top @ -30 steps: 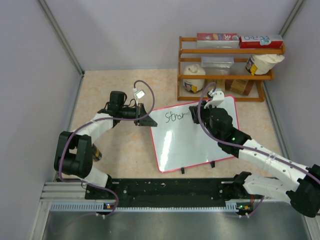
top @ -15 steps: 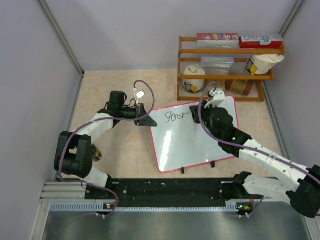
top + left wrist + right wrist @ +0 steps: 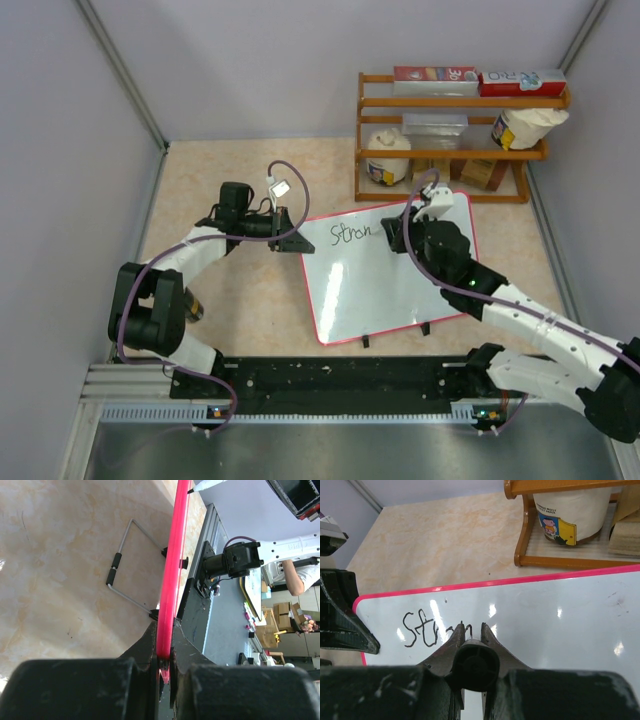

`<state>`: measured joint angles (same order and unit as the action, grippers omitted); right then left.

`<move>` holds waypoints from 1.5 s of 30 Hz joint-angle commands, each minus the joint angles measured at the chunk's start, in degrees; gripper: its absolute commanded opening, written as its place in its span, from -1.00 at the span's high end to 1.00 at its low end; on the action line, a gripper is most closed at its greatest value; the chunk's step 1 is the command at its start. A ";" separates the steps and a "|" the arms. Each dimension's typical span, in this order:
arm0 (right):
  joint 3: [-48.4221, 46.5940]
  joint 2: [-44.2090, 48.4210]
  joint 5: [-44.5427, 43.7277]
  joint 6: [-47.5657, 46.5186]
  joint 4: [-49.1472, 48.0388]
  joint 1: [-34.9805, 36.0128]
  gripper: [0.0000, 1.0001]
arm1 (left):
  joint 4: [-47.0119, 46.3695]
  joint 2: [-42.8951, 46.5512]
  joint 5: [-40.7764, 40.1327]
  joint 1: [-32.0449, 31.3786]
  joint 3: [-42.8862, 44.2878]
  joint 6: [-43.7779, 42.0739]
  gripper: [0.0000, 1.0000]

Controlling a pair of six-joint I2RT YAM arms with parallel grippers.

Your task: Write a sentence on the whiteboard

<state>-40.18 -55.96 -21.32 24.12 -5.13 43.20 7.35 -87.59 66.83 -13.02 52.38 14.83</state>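
The whiteboard (image 3: 400, 275) lies tilted on the table, glossy white with a thin red frame. My left gripper (image 3: 290, 240) is shut on its far left corner; in the left wrist view the red frame edge (image 3: 171, 580) runs up from between the jaws (image 3: 165, 660). My right gripper (image 3: 393, 236) is shut on a black marker (image 3: 472, 666), seen end-on, with its tip on the board. The sentence (image 3: 432, 630) reads "Stron" in black near the board's (image 3: 560, 625) top left; its last letters are partly hidden by my fingers.
A wooden shelf (image 3: 455, 150) stands just behind the board, holding boxes (image 3: 478, 80), a white jar (image 3: 387, 157) and a tub (image 3: 520, 125). Grey walls close in left, back and right. A dark cylinder (image 3: 192, 306) lies beside the left arm's base.
My right gripper has moved a little to the right along the top line with the marker. The writing has grown from "Stro" to "Stron". The left gripper and board have not moved.
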 commanded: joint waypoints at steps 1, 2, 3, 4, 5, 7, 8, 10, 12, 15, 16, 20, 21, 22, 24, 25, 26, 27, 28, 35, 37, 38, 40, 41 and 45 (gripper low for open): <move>1.25 0.59 0.67 -0.12 2.49 -0.66 1.00 | 1.61 -0.21 -7.94 -2.54 -1.49 -7.54 1.00; 1.42 0.68 0.67 -0.12 2.49 -0.66 1.00 | 1.52 -0.21 -7.94 -2.54 -1.49 -7.54 1.00; 1.42 0.86 0.58 -0.12 2.49 -0.66 1.00 | 1.52 -0.12 -8.03 -2.54 -1.49 -7.54 1.00; 1.34 1.12 0.67 -0.12 2.49 -0.66 1.00 | 1.61 -0.12 -7.94 -2.54 -1.49 -7.54 1.00; 1.16 1.21 0.75 -0.21 2.40 -0.66 1.00 | 1.61 -0.21 -7.94 -2.45 -1.49 -7.54 1.00; 0.11 2.34 1.54 0.40 2.31 -0.66 1.00 | 1.52 -0.21 -8.03 -2.54 -1.49 -7.54 1.00; -0.24 2.70 1.98 0.58 1.96 -0.66 1.00 | 1.52 -0.21 -7.94 -2.54 -1.49 -7.62 1.00; -1.82 4.10 2.95 0.93 1.87 -0.66 1.00 | 1.52 -0.30 -7.94 -2.54 -1.49 -7.54 1.00; -2.79 4.72 2.61 0.67 1.70 -0.66 1.00 | 1.52 -0.30 -7.94 -2.54 -1.49 -7.62 1.00; -4.29 4.99 1.02 -0.82 1.70 -0.66 1.00 | 1.44 -0.30 -7.94 -2.54 -1.58 -7.54 1.00; -4.90 4.73 0.76 -1.26 1.70 -0.75 1.00 | 1.52 -0.30 -8.03 -2.54 -1.58 -7.54 1.00; -5.78 3.76 -1.00 -2.23 1.96 -0.92 1.00 | 1.35 -0.21 -8.03 -2.54 -1.76 -7.54 1.00; -5.96 3.15 -1.26 -2.32 1.96 -1.19 1.00 | 1.26 -0.21 -8.03 -2.54 -1.84 -7.54 1.00; -6.31 2.79 -1.35 -2.32 2.14 -1.28 1.00 | 1.26 -0.12 -8.03 -2.54 -1.93 -7.54 1.00; -6.49 1.66 -1.79 -2.32 2.31 -1.89 1.00 | 1.17 -0.12 -8.03 -2.54 -2.02 -7.45 1.00; -6.57 1.30 -1.88 -2.15 2.31 -1.98 1.00 | 1.17 -0.12 -8.03 -2.54 -2.02 -7.45 1.00; -6.66 0.95 -1.71 -2.15 2.31 -2.33 1.00 | 1.17 -0.21 -7.94 -2.54 -2.02 -7.45 1.00; -6.66 0.34 -1.79 -2.06 2.31 -2.42 1.00 | 1.17 -0.12 -7.94 -2.54 -2.11 -7.45 1.00; -6.57 0.07 -1.79 -1.97 2.31 -2.51 1.00 | 1.17 -0.04 -7.94 -2.54 -2.02 -7.45 1.00; -5.70 -1.87 -0.83 -1.18 1.61 -2.86 1.00 | 1.08 -0.04 -7.94 -2.54 -2.11 -7.45 1.00; -5.35 -2.04 -0.65 -0.83 1.35 -2.86 1.00 | 1.17 -0.04 -8.03 -2.54 -2.11 -7.36 1.00; -5.26 -1.96 -0.13 -0.83 1.35 -2.95 1.00 | 1.17 -0.04 -7.94 -2.54 -2.19 -7.45 1.00; -4.99 -1.78 0.66 -0.83 1.17 -2.86 1.00 | 1.00 -0.12 -8.03 -2.54 -2.28 -7.36 1.00; -4.99 -1.52 1.54 -0.83 1.26 -2.86 1.00 | 0.99 -0.04 -7.94 -2.54 -2.28 -7.36 1.00; -4.29 -0.90 2.77 -0.65 1.78 -2.86 1.00 | 0.73 -0.12 -7.94 -2.54 -2.37 -7.27 1.00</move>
<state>-44.03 -57.49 -20.53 22.81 -2.48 40.71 7.07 -87.59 66.81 -13.32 52.27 14.83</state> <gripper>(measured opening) 0.099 0.073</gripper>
